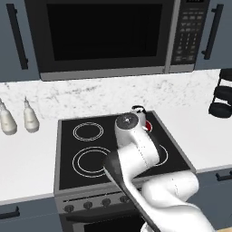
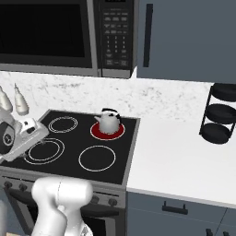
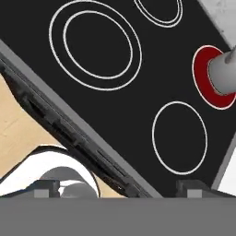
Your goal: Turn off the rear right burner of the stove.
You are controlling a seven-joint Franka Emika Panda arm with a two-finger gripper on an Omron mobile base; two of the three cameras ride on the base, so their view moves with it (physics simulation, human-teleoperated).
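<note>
Your two-finger gripper (image 3: 117, 188) hangs above the front part of the black glass stove (image 2: 124, 152), looking down on it. Its two dark finger tips (image 3: 188, 188) stand wide apart at the bottom of the hand view with nothing between them, so I judge it spread and empty.

The rear right burner (image 2: 98, 132), a thin pale ring with its disc glowing red, lies at the back of the glass on the right side. A small grey kettle with a dark handle (image 2: 109, 121) stands on it.

The first risk is the wrong knob. The small dark knobs on the grey steel front panel (image 1: 88, 204) sit in a row (they all look alike), and I cannot read any marks on them, so you may turn one that belongs to another burner. The second risk is the front edge of the stove: the knobs are below this edge and face forward, so the gripper must come down in front of it, and the fingers can strike the rim.

There is open room in front of the panel, toward the pale floor (image 3: 18, 133). The white arm's own elbow (image 1: 136, 156) stands over the glass and hides part of the panel in the left base view.
</note>
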